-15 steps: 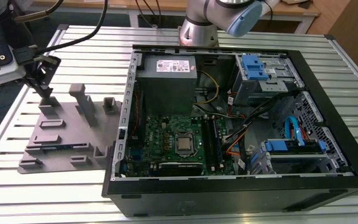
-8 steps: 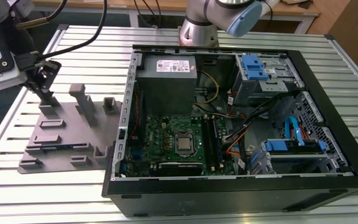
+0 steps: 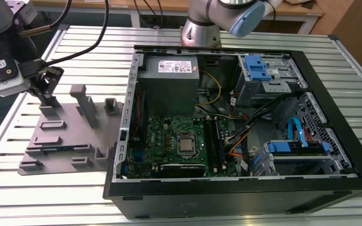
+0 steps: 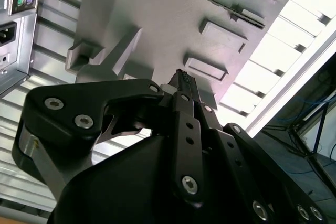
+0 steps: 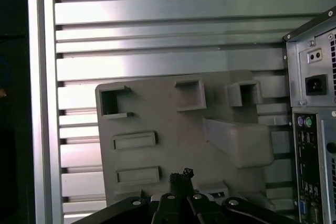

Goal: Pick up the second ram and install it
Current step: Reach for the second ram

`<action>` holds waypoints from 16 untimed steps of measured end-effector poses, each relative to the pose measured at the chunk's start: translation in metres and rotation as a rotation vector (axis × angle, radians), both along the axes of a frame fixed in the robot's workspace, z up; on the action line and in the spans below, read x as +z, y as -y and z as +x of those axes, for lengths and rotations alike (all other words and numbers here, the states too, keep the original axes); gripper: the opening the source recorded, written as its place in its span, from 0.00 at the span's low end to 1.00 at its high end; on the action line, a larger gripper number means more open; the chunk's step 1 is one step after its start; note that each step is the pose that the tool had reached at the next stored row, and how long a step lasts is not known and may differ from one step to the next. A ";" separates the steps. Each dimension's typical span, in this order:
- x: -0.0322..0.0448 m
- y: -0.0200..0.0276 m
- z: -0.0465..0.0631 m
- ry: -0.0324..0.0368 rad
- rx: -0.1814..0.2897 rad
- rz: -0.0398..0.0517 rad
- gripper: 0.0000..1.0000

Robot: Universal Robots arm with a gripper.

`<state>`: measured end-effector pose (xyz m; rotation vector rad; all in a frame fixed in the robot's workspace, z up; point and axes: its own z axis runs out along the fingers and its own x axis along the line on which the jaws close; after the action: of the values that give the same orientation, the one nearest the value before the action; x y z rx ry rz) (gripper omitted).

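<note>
In both wrist views the gripper (image 4: pixel 182 81) body hides the near edge of the grey holder tray (image 4: pixel 157 19), and the computer case (image 5: pixel 315 103) is cut off at the frame edge. In the exterior view the motherboard (image 3: pixel 175 136) slots are too small to tell filled or bare.

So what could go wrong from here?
Pincer hangs above the fixture's low blocks; a downward move could clip one. The case wall stands between fixture and motherboard; a low carry could hit it. Loose cables lie near the slots and might snag.
</note>
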<state>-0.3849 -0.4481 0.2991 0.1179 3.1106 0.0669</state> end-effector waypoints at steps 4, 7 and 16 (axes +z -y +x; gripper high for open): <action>-0.0060 0.0000 0.000 0.0000 0.000 0.0000 0.07; -0.0101 0.0000 0.000 0.0000 0.000 0.0000 0.07; -0.0244 0.0000 0.000 0.0000 0.000 0.0000 0.07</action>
<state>-0.3849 -0.4481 0.2747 0.1178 3.1107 0.0669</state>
